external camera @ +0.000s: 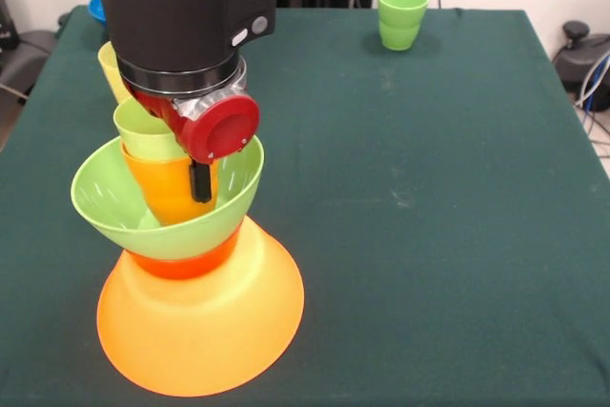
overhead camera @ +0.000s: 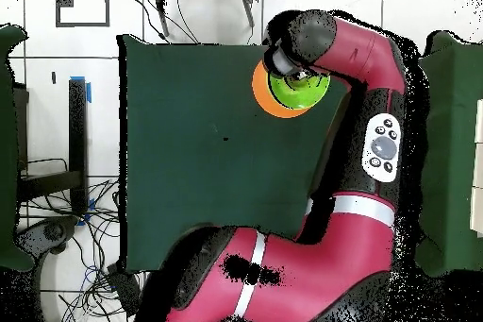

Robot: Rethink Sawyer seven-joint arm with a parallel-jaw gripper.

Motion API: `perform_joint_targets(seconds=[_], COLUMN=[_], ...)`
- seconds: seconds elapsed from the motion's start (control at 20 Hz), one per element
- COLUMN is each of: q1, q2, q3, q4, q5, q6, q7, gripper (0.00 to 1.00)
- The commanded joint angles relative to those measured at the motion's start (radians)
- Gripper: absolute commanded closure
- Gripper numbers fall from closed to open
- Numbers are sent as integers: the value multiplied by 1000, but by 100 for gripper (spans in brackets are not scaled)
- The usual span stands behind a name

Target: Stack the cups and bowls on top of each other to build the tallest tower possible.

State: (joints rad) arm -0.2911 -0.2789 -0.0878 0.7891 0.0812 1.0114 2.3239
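- Front view, tower [external camera: 195,283] at seven o'clock: lime bowl [external camera: 105,202] holding orange cup [external camera: 167,188] and lime cup [external camera: 143,131].
- Gripper [external camera: 200,181] inside bowl; jaw opening impossible to tell.
- Risks toppling if nudged sideways.

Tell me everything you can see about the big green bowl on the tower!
The lime green bowl is round, shiny, smooth plastic, sitting right way up and tilted a little. It rests on a small orange-red bowl, which sits on the big upside-down orange bowl at the table's edge. Inside it stands an orange cup with a lime green cup nested in it. The gripper reaches down into the bowl beside those cups.
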Motion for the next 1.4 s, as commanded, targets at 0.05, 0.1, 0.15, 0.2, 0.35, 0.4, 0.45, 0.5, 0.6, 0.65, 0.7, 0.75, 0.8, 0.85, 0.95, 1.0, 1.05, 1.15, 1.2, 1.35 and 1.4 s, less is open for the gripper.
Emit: perform_joint_targets(seconds=[0.05, 0.1, 0.15, 0.2, 0.35, 0.4, 0.45, 0.5, 0.6, 0.65, 0.7, 0.75, 0.8, 0.85, 0.95, 1.0, 1.05, 1.15, 1.2, 1.35, 1.4], q1=[26, 26, 27, 27, 28, 29, 29, 30, 35, 38, 42, 45, 50, 54, 59, 62, 64, 71, 69, 68, 68], q2=[13, 13, 14, 17, 22, 21, 21, 21, 19, 18, 19, 19, 22, 25, 29, 34, 35, 40, 47, 54, 56], q3=[31, 29, 27, 25, 19, 18, 17, 15, 11, 9, 7, 4, 1, -1, -4, -6, -8, -13, -15, -21, -24], q4=[-21, -21, -21, -25, -31, -30, -29, -30, -32, -32, -33, -35, -41, -44, -47, -53, -54, -57, -67, -72, -73], q5=[16, 18, 20, 22, 28, 30, 33, 35, 39, 41, 43, 46, 48, 51, 57, 60, 63, 67, 71, 77, 80], q6=[-30, -30, -30, -29, -28, -28, -29, -27, -22, -20, -19, -17, -12, -13, -16, -16, -16, -17, -15, -17, -17], q7=[165, 163, 162, 159, 153, 151, 150, 151, 157, 160, 165, 171, 179, 185, 192, 198, 200, 205, 202, 194, 192], gripper=[100, 100, 100, 100, 100, 100, 100, 100, 100, 100, 100, 100, 100, 100, 100, 100, 100, 100, 100, 100, 100])
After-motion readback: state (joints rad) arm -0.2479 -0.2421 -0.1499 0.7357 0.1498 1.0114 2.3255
